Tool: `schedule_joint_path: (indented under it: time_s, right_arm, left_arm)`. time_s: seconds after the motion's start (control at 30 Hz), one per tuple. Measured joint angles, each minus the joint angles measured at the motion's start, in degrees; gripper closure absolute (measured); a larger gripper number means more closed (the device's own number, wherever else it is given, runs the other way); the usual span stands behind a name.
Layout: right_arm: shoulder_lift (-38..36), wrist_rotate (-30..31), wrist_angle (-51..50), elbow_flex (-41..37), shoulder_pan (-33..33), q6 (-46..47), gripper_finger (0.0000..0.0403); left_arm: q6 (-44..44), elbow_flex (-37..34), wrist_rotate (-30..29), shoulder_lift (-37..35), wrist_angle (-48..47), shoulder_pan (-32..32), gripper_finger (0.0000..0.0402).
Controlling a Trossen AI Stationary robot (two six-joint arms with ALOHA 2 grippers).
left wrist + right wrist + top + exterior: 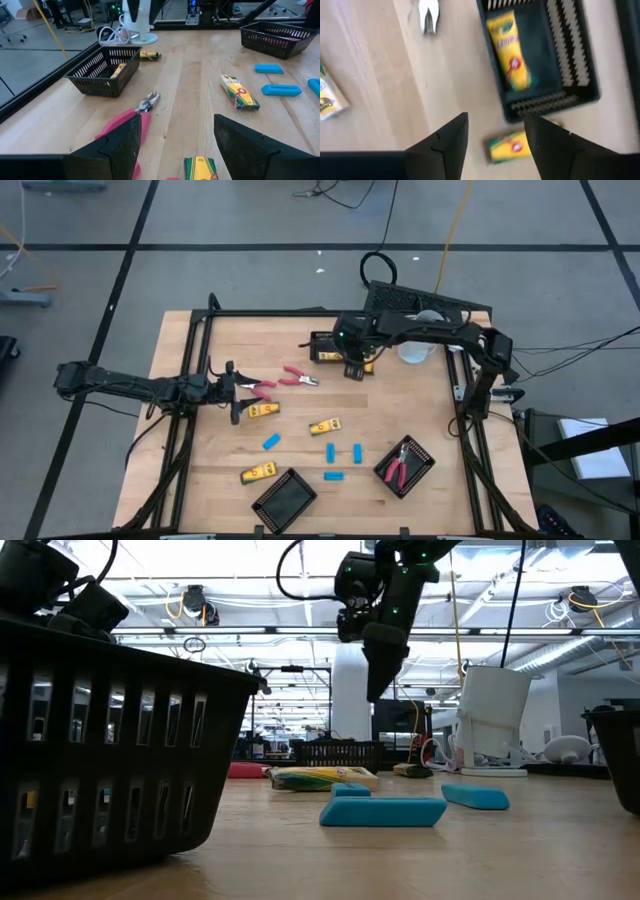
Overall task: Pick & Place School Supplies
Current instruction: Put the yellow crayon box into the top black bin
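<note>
Yellow crayon boxes are partly sorted: one lies in the far tray (540, 55), another (512, 145) on the table just outside it. The right gripper (495, 140) hangs above that tray, fingers spread, holding nothing. One pair of red pliers sits in the near right tray (405, 465); the near left tray (285, 500) looks empty. The left gripper (175, 145), spread wide, hovers over the red pliers (135, 117) at mid-table. Four blue erasers (330, 452) and four crayon boxes remain loose. Roughly a quarter done.
</note>
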Motion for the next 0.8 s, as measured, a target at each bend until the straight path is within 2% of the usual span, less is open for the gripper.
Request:
schedule_joint_path:
  time_s: [0.1,0.33,0.57,0.8]
  right_arm:
    - [0.1,0.1,-4.3,-0.7,0.1,4.3,0.0197]
    - [0.1,0.1,-2.9,-6.2,-0.6,11.5,0.0179]
    - [0.1,-0.1,5.2,-10.8,-4.9,14.4,0.0179]
    - [0.1,-1.9,6.3,-11.3,-9.3,14.7,0.0179]
  left_arm:
    - [-0.1,0.0,0.3,0.0,0.0,0.0,0.0151]
    - [-0.1,0.0,0.3,0.0,0.0,0.0,0.0151]
    - [-0.2,0.0,0.3,0.0,0.0,0.0,0.0151]
    - [-0.4,0.0,0.3,0.0,0.0,0.0,0.0151]
